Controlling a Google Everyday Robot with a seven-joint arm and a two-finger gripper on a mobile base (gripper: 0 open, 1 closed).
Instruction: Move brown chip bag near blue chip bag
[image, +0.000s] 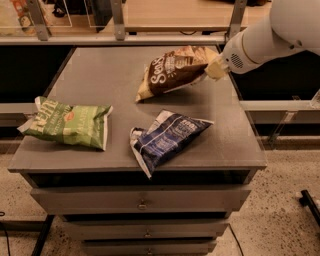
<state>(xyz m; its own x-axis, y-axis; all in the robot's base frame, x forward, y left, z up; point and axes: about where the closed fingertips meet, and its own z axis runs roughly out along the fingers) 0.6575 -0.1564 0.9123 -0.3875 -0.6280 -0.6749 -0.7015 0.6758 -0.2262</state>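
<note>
Gripper (216, 69) near the back right corner of the bench (90, 75), clamped on the right end of the brown chip bag (172, 72). The bag is tilted, low end toward mid-bench. Blue chip bag (167, 137) lies by the front edge, near it but apart. Green bag (70, 124) by the left edge.

My arm (280, 30) runs out past the top and right edges, so I see only its last stretch. The gripper (216, 69) sits over the far right of the tabletop (100, 80), clamped on the right end of the brown chip bag (172, 70), and that crumpled end hides part of it from me. The small print on the blue chip bag (167, 137) is too fine for me to read. The drawers (145, 200) below are cut off by the bottom edge. A dark object (309, 200) at lower right is cut off by the right edge, and I cannot identify it.
</note>
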